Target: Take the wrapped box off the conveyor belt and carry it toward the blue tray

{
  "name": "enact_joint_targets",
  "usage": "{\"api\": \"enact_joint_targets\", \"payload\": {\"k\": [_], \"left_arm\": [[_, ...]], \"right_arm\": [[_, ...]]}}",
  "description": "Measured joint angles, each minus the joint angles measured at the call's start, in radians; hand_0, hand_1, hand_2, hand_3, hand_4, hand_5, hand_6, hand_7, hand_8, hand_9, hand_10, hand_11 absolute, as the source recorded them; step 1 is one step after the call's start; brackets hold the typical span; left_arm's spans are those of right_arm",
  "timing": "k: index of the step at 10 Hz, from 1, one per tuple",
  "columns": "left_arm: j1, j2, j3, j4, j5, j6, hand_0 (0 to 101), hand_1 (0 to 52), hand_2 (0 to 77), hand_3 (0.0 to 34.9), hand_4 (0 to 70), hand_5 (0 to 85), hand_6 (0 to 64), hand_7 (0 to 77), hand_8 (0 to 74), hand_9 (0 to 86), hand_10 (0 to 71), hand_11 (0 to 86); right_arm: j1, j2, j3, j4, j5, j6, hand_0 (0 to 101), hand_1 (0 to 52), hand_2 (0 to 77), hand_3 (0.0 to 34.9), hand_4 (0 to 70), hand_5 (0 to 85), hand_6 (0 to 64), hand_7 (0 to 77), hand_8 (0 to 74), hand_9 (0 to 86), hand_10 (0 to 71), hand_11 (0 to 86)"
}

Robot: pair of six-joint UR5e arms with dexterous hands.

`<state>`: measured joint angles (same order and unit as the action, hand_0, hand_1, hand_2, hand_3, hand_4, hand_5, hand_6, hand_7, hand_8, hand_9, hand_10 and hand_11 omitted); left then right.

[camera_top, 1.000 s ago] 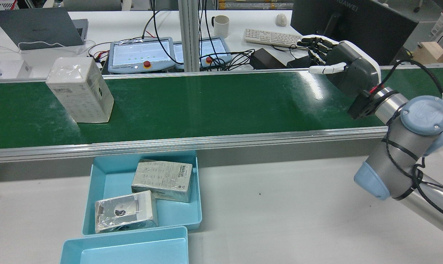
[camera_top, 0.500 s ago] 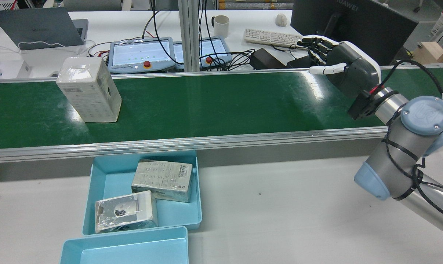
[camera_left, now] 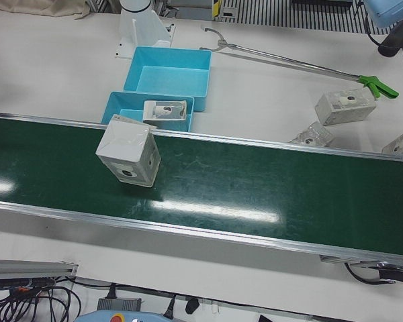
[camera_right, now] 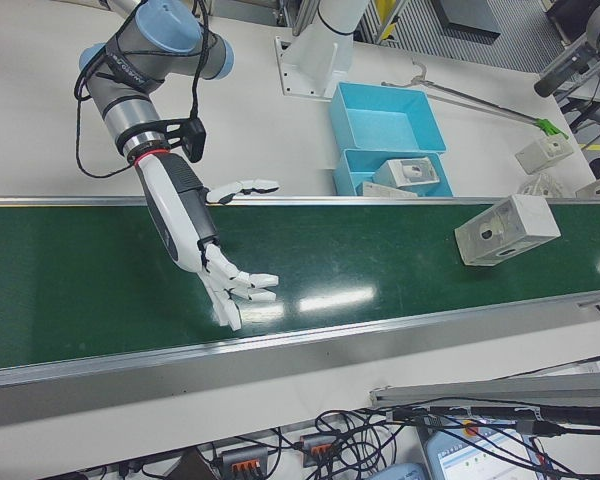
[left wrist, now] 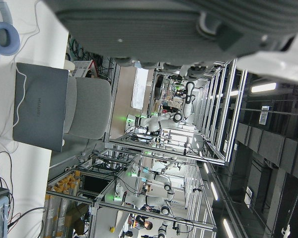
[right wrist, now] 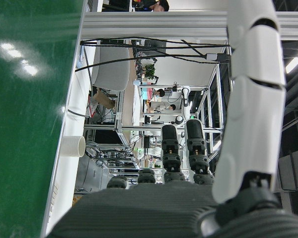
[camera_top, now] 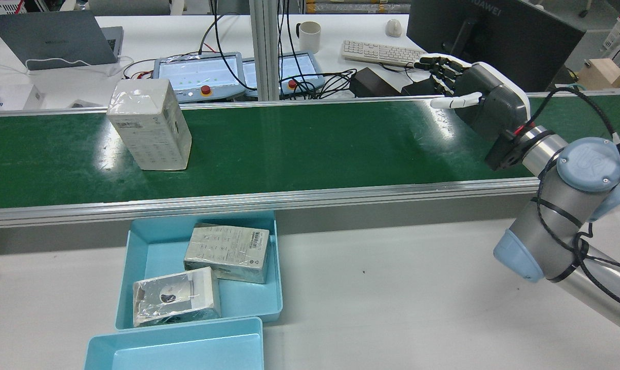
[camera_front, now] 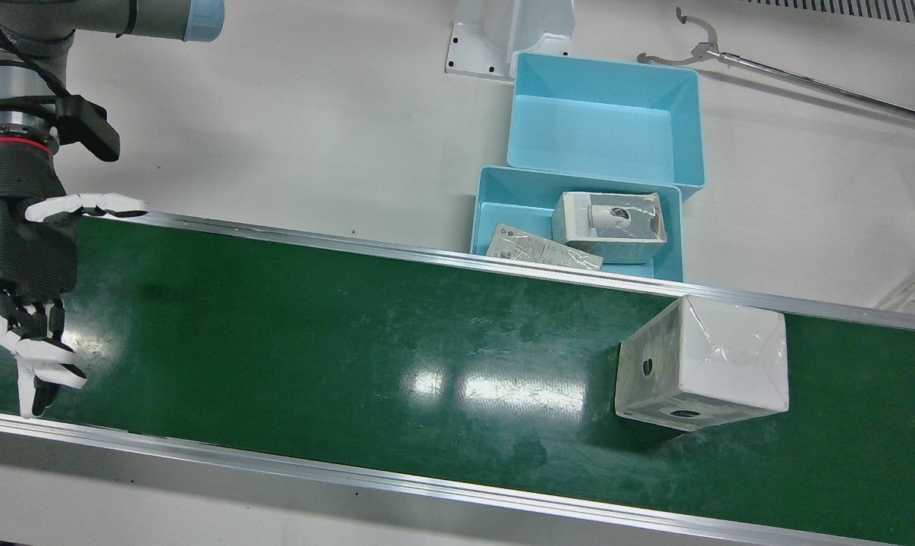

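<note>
- The wrapped box (camera_top: 149,125) stands upright on the green conveyor belt (camera_top: 310,139), at about 9 o'clock in the rear view, touched by nothing.
- The right hand (camera_top: 474,100) hovers over the belt at about 2 o'clock in that view, well apart from the box, fingers spread and holding nothing.
- The right-front view shows this hand (camera_right: 205,250) palm-down above the belt with its fingers fanned.
- The blue tray (camera_top: 150,246) sits just beside the belt's near rail at 7 o'clock in the rear view, with two wrapped packs (camera_top: 226,252) in it; a second blue tray (camera_front: 605,121) touches it.
- The left-front and right-front views show a long reach tool (camera_left: 289,62) and more wrapped boxes (camera_left: 344,106) on the white table (camera_left: 54,67).
- The left hand's own camera shows the dark underside of the left hand (left wrist: 188,25); I cannot tell how its fingers stand.
- A laptop (camera_top: 53,38), keyboard (camera_top: 379,51) and mug (camera_top: 308,36) lie on the desk beyond the belt.
</note>
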<state>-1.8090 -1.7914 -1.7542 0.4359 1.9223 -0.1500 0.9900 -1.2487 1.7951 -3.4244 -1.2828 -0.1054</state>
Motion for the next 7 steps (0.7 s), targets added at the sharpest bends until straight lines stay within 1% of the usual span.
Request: {"api": "enact_joint_targets", "payload": {"k": [1,2,3,4,5,6,7], "left_arm": [[0.0,0.0,0.0,0.0,0.0,0.0,0,0.0,1.1,0.0,0.0,0.5,0.0,0.5,0.5,0.0,0.5,0.0],[0.0,0.0,0.0,0.0,0.0,0.0,0,0.0,0.5,0.0,0.0,1.1,0.0,0.5,0.5,0.0,0.5,0.0],[0.0,0.0,0.0,0.0,0.0,0.0,0,0.0,0.5,0.0,0.0,1.1,0.0,0.5,0.5,0.0,0.5,0.0],[0.0,0.0,0.0,0.0,0.0,0.0,0,0.0,0.5,0.0,0.0,1.1,0.0,0.5,0.5,0.0,0.5,0.0],[0.0,0.0,0.0,0.0,0.0,0.0,0,0.0,1.1,0.0,0.0,1.1,0.0,0.5,0.5,0.0,0.5,0.0],[0.0,0.0,0.0,0.0,0.0,0.0,0,0.0,1.1,0.0,0.0,1.1,0.0,0.5,0.5,0.0,0.5,0.0],[0.0,0.0,0.0,0.0,0.0,0.0,0,0.0,1.1,0.0,0.0,1.1,0.0,0.5,0.5,0.0,0.0,0.5]], "right_arm": [[0.0,0.0,0.001,-0.001,-0.001,0.0,47,12.5,14.7,5.6,13.6,25.1,5.5,19.6,0.5,4.4,0.0,1.6],[0.0,-0.003,0.002,-0.002,-0.003,0.001,47,12.5,14.7,3.7,14.7,25.6,5.5,19.6,0.5,5.4,0.0,1.6],[0.001,-0.007,0.004,-0.002,-0.006,0.002,47,12.5,16.4,4.1,14.7,27.3,5.5,20.7,0.5,6.0,0.0,1.6],[0.002,-0.012,0.006,-0.004,-0.009,0.002,47,15.3,18.0,4.5,14.7,27.3,5.5,20.7,0.5,6.0,0.0,1.6],[0.002,-0.02,0.01,-0.005,-0.009,0.002,47,15.3,18.0,4.5,14.7,27.3,5.5,20.7,0.5,3.3,0.0,1.6],[0.002,-0.027,0.016,-0.007,-0.009,0.001,47,15.3,18.5,5.3,13.1,26.2,2.7,20.7,0.0,3.8,0.0,1.6],[0.002,-0.031,0.021,-0.009,-0.008,0.0,48,15.3,18.5,6.3,12.5,26.2,2.7,19.1,0.5,4.4,0.0,1.6]]}}
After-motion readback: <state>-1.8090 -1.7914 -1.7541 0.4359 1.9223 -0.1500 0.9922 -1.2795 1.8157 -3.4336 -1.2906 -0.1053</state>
